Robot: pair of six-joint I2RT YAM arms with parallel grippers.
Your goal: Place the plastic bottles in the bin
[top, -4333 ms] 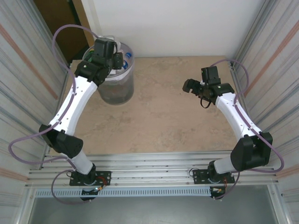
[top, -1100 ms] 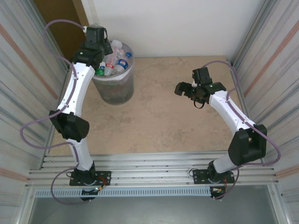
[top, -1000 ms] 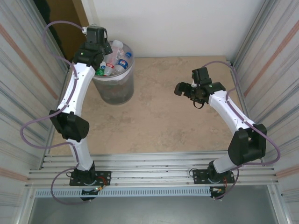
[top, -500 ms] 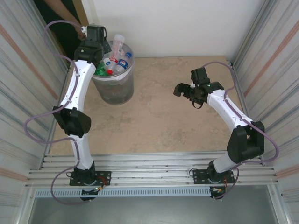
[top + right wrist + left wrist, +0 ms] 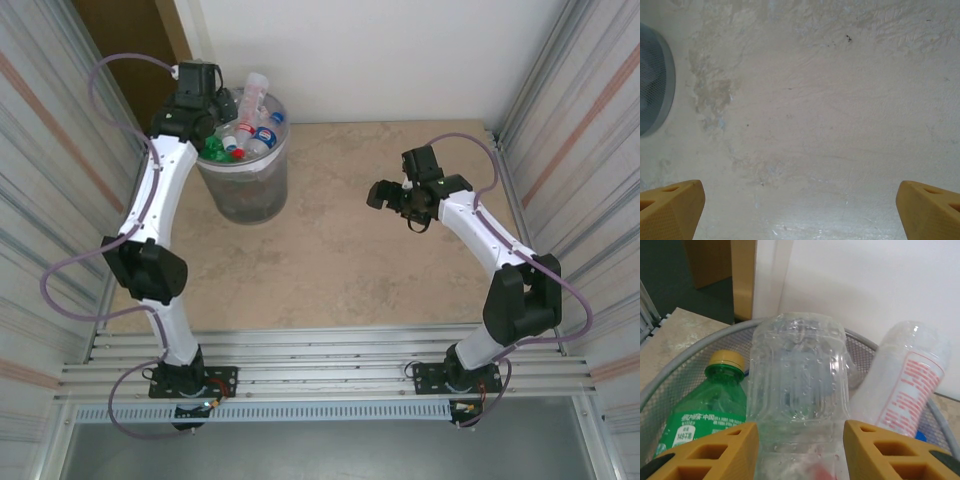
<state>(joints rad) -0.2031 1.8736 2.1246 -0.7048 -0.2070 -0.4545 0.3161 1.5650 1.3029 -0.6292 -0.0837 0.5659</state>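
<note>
Over the bin point(image 5: 246, 196), the left claw point(image 5: 798, 429) clamps a dimpled clear bottle point(image 5: 797, 370); the right claw point(image 5: 799, 191) gapes.

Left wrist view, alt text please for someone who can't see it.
A clear bottle is held in the left gripper over the bin. A green bottle with a yellow cap is at image left, a red-printed bottle at right.
</note>
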